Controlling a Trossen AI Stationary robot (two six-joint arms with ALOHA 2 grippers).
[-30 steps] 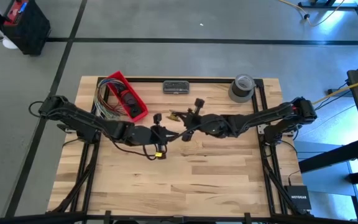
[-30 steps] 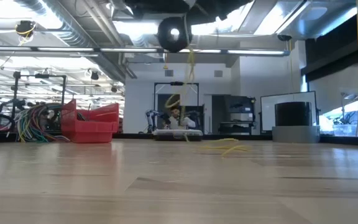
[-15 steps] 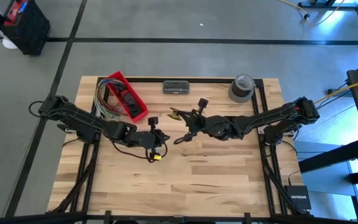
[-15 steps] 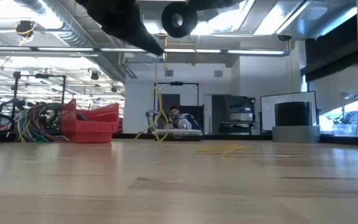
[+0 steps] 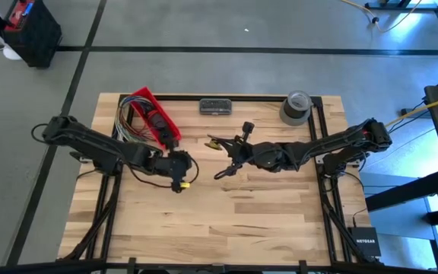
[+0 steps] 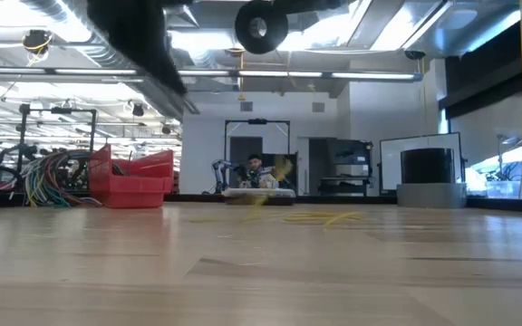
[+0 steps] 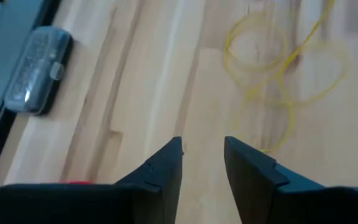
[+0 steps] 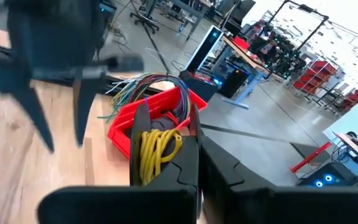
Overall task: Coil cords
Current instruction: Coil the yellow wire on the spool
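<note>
Red bin (image 5: 157, 118), wire bundle (image 5: 126, 122) and tape roll (image 5: 296, 106) around cord (image 7: 272, 68).

The tabletop (image 5: 226, 221) is pale wood in jointed planks, smooth with a soft sheen. On it the cords (image 7: 272, 68) look like thin, limp yellow string. Beside them, the red bin (image 5: 157, 116) looks like glossy plastic. The left hand (image 7: 202, 163) has matt black fingers.

light: bright, even overhead | glare: ceiling lamps (image 6: 243, 41) at 12 o'clock, low view | blur: left arm (image 8: 48, 68) smeared, right wrist view
</note>
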